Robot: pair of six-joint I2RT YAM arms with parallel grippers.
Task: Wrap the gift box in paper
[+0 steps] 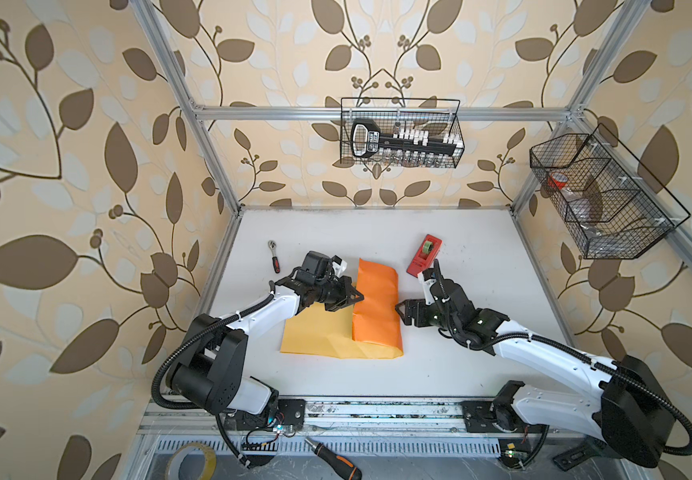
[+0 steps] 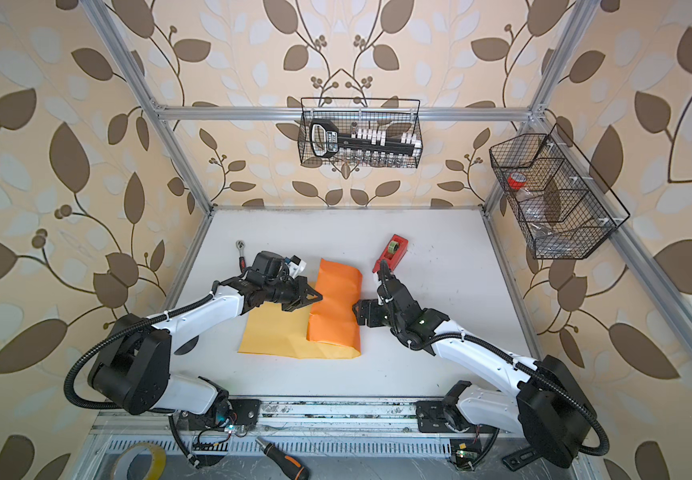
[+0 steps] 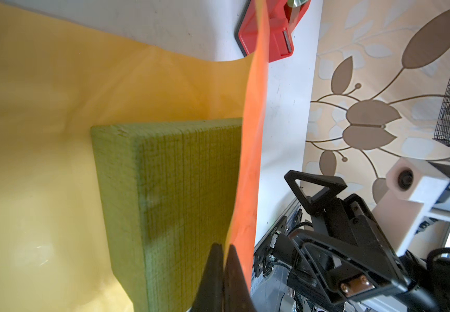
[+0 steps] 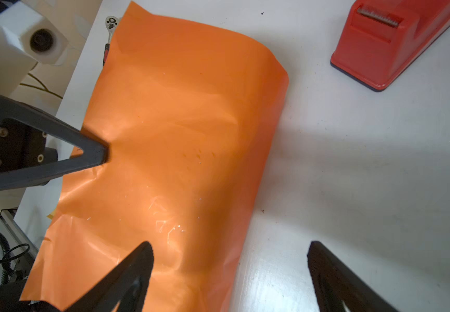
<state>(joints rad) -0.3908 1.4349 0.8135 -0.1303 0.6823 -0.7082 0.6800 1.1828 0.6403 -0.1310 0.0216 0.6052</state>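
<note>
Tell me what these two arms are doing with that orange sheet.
The left hand is shut on one edge of the paper, holding a flap folded orange side up over the olive-green gift box, which shows only in the left wrist view. The right hand is open beside the fold, holding nothing. The red tape dispenser sits on the table beyond the paper.

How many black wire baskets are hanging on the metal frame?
2. One black wire basket hangs at the rear, near the middle; the other black wire basket hangs on the right side. No more show in any view, and none seems hidden.
</note>
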